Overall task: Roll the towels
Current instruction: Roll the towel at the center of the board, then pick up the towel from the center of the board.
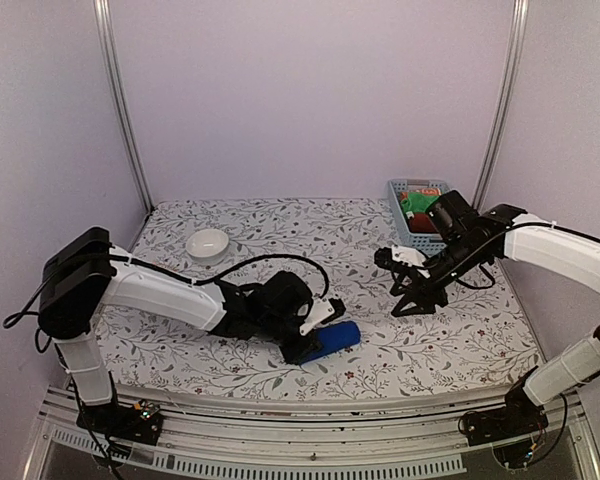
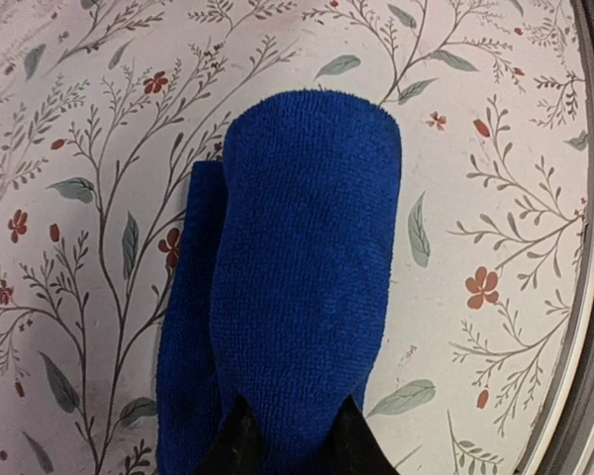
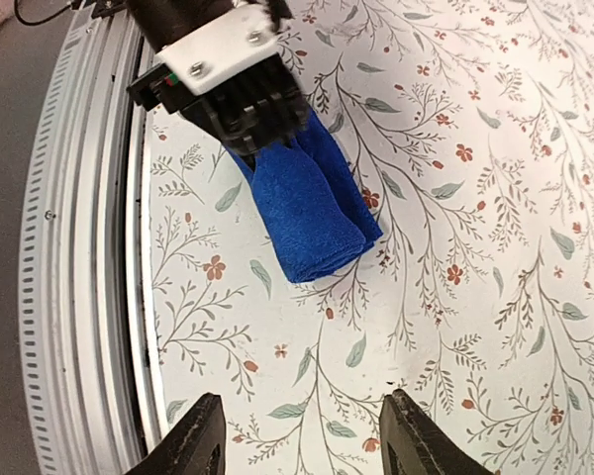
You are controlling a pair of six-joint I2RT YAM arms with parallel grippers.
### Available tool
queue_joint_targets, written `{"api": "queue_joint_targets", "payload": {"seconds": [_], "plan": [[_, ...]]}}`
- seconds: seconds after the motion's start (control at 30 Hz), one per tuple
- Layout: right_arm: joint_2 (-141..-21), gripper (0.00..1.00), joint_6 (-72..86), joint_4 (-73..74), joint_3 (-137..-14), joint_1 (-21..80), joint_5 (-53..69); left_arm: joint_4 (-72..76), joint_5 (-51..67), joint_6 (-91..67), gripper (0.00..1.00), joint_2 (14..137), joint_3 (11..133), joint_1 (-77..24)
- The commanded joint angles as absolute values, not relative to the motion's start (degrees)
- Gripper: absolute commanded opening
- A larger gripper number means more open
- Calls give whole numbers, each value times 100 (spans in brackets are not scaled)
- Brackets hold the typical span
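Where the overhead view looks down on the floral-print table (image 1: 460,340), the blue towel (image 1: 336,339) lies as a short thick bundle near the front edge, just right of centre. The left gripper (image 1: 307,345) is on its left end. The right gripper (image 1: 412,297) hangs well apart to the right, above bare table. A white bowl (image 1: 207,243) sits at back left and a pale blue basket (image 1: 397,222) at back right, with red and green items inside that are too small to identify.

Left wrist view: the blue towel (image 2: 307,267) fills the centre, with a flatter strip along its left side. Two dark fingers (image 2: 240,447) pinch its near end.

Right wrist view: the right gripper (image 3: 299,440) has its fingers (image 3: 193,443) spread wide with only table between them. Beyond it lies the blue towel (image 3: 312,213), gripped at its far end by the left gripper (image 3: 246,117).
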State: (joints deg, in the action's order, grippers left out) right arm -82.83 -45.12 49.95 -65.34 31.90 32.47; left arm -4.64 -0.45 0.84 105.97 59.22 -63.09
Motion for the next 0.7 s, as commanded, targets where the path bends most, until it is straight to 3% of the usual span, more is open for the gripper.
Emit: {"api": "queue_joint_targets", "payload": {"seconds": [0.0,0.37,0.67], "plan": [[-7853,54,-4519,3550,-6022,3442,2493,-1147,1442,-513,11,11191,6012,-5832],[-8030,54,-4626,2091,-5335,4865,950,-861,2940,-1231,7,11508,5943,-5084],[-8929,58,-4876,1306,-5391,5560,234,-642,3765,-1630,6,11794,5826,-4542]]}}
